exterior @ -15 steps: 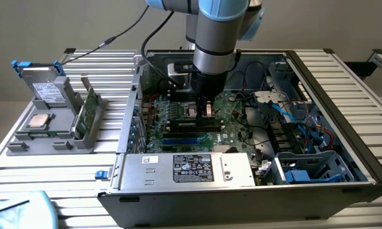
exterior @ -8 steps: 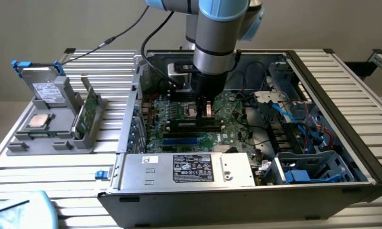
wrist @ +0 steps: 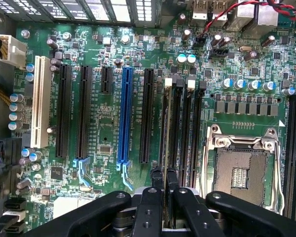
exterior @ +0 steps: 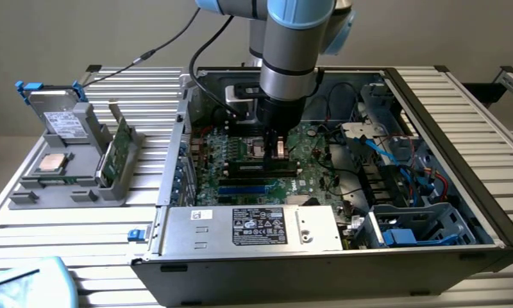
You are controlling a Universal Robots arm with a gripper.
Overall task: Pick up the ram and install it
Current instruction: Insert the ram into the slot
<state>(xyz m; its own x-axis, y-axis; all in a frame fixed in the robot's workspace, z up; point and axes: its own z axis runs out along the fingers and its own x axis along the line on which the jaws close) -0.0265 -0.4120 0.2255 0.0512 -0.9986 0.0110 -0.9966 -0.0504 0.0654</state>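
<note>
In the exterior view, the gripper [exterior: 274, 153] is being held low inside the computer case [exterior: 325, 276]. In the wrist view, the thin ram [wrist: 165, 123] is being pinched between nearly closed fingers [wrist: 157, 180], among long black slots [wrist: 177, 123].

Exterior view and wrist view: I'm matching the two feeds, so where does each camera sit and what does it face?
Exterior view: off the arm, raised, looking down into the open computer case; the arm and gripper show.
Wrist view: on the wrist, looking along the fingers onto the motherboard; they close on the ram.
Shared: gripper, ram, motherboard.
</note>
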